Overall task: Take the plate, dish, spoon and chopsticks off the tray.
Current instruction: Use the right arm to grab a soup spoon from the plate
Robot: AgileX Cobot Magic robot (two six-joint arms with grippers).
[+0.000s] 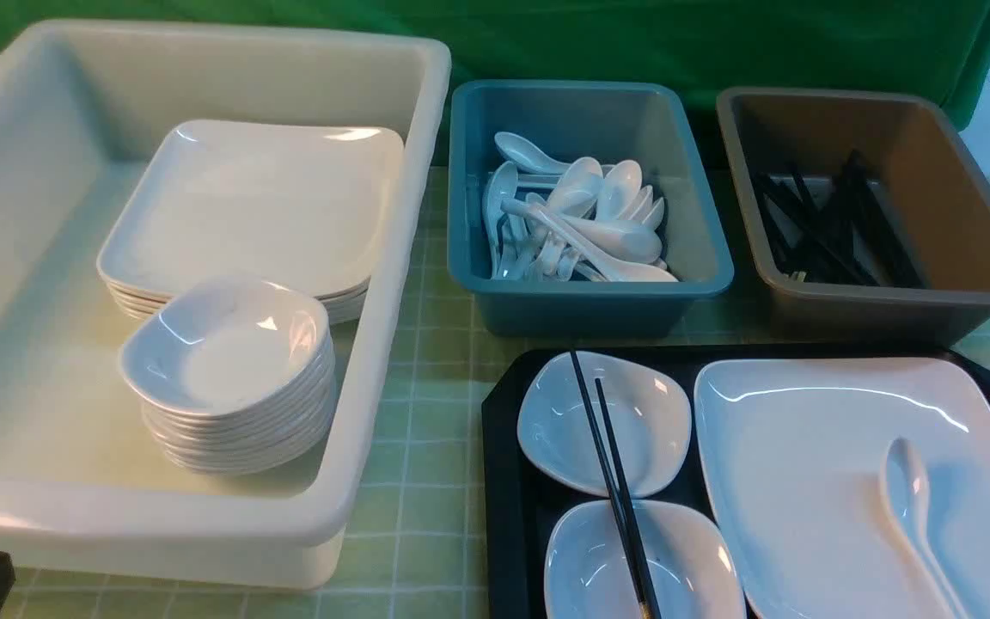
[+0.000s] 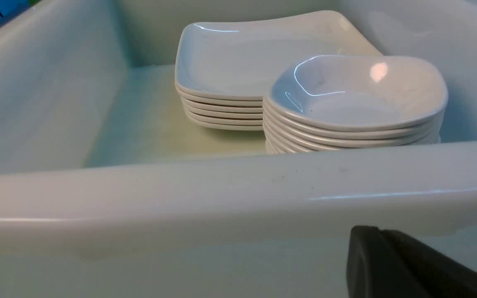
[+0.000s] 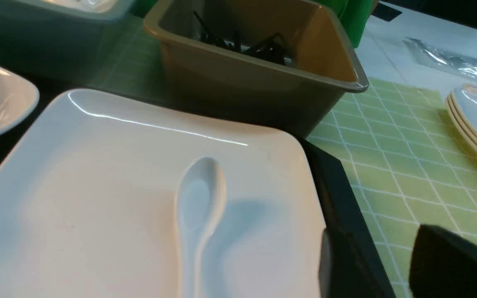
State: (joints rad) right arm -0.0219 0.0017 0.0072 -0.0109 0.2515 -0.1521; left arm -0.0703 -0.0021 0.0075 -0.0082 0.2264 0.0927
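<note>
On the tray [image 1: 504, 516], the spoon [image 1: 912, 490] lies in the plate [image 1: 804, 464], chopsticks [image 1: 611, 483] across the dishes [image 1: 658, 421]; left claw [image 2: 371, 252] closed off the tray, right claw [image 3: 374, 240] open, empty, at its rim.

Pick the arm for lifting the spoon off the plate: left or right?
Right, most likely. The right tool hangs open at the edge of the plate, beside the spoon, on the right half of the tray. The left tool is shut, low before the tub, far from the tray.

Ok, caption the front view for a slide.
Before clearing: black tray carries plate with spoon, chopsticks laid across two dishes; blue spoon bin behind.
</note>
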